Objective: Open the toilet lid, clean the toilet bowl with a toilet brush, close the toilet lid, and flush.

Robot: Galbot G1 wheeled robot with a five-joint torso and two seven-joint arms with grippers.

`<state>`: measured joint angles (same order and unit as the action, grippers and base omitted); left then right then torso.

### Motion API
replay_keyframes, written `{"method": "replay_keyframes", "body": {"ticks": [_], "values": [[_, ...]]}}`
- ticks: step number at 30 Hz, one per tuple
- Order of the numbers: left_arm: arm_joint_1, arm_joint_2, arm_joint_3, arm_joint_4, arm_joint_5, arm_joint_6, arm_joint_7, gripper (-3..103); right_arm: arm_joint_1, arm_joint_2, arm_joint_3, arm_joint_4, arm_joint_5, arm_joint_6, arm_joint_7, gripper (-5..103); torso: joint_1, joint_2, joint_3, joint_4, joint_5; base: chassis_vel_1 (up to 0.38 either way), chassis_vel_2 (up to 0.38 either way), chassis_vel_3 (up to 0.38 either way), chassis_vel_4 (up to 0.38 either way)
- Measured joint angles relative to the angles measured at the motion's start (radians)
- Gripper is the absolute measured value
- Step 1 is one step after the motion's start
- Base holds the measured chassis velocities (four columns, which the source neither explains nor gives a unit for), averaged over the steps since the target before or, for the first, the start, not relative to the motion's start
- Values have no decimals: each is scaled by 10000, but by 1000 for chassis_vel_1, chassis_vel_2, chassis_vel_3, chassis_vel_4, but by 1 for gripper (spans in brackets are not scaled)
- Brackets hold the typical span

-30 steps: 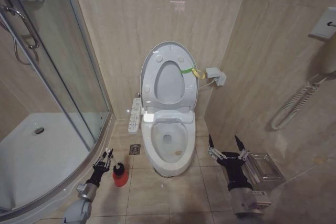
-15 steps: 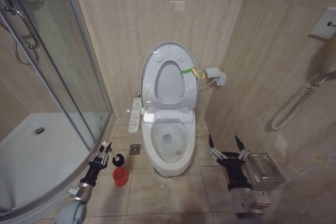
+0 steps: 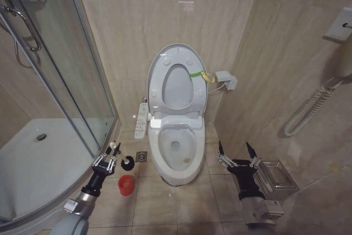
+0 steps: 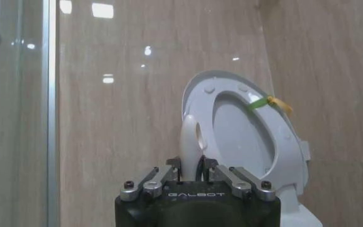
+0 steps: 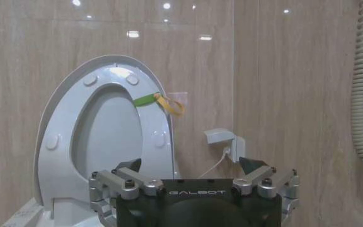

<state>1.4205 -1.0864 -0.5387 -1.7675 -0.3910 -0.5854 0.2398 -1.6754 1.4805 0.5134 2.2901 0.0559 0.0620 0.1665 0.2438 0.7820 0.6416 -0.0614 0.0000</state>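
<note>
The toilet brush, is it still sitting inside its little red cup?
No, the left gripper holds the toilet brush up above the red cup on the floor.

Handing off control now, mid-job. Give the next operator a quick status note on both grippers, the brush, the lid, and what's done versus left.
Left gripper: shut on the toilet brush, held clear of its red holder cup, left of the toilet bowl.
Right gripper: open, idle, right of the bowl.
Toilet lid: raised against the wall, seat up too.
Done: lid open, brush out.
Left: scrub bowl, return brush, close lid, flush.
</note>
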Motion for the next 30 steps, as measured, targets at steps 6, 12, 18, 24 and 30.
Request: {"method": "replay_keyframes", "body": {"ticks": [6, 12, 18, 24, 30], "values": [[440, 284, -54, -1029, -30, -180, -47, 22, 0, 0, 0, 0, 0, 0, 0, 100, 0, 0, 0, 1, 0, 0, 0, 0, 0], [476, 429, 192, -1761, 18, -82, -47, 22, 0, 0, 0, 0, 0, 0, 0, 100, 0, 0, 0, 0, 1, 0, 0, 0, 0], [-142, 1152, 659, -1941, -42, 255, -140, 22, 0, 0, 0, 0, 0, 0, 0, 100, 0, 0, 0, -1, -1, 0, 0, 0, 0], [-779, 1682, 1187, -1403, -119, 407, -139, 22, 0, 0, 0, 0, 0, 0, 0, 100, 2, 0, 1, -1, -1, 0, 0, 0, 0], [-1472, 1898, 1809, -723, -696, 259, -54, 22, 0, 0, 0, 0, 0, 0, 0, 100, 2, 0, 2, 2, -1, 0, 0, 0, 0]]}}
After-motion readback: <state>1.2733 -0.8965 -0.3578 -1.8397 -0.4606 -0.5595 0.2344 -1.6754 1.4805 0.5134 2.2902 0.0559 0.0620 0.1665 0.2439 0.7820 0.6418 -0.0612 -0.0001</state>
